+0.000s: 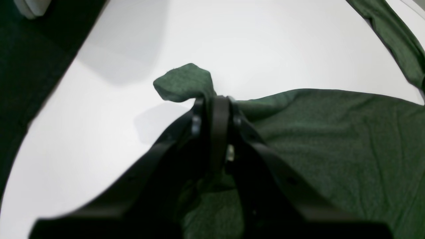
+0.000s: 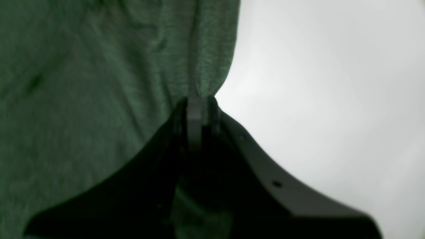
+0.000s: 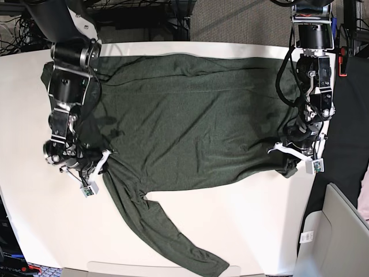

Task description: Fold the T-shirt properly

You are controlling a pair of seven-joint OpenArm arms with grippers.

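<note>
The dark olive-green T-shirt [image 3: 190,115] lies spread flat on the white table [image 3: 259,225], with one long sleeve [image 3: 167,231] trailing toward the front edge. My left gripper [image 3: 290,161] is at the shirt's right edge. In the left wrist view it [image 1: 212,99] is shut on a bunched corner of the shirt [image 1: 332,142], and a small flap [image 1: 184,83] sticks out past the tips. My right gripper [image 3: 99,164] is at the shirt's left edge near the sleeve's root. In the right wrist view it [image 2: 197,99] is shut on the edge of the shirt [image 2: 83,83].
A grey box [image 3: 340,231] stands off the table at the front right. Cables and dark equipment [image 3: 144,14] run behind the table's far edge. The table edge and dark floor [image 1: 26,66] show at the left of the left wrist view.
</note>
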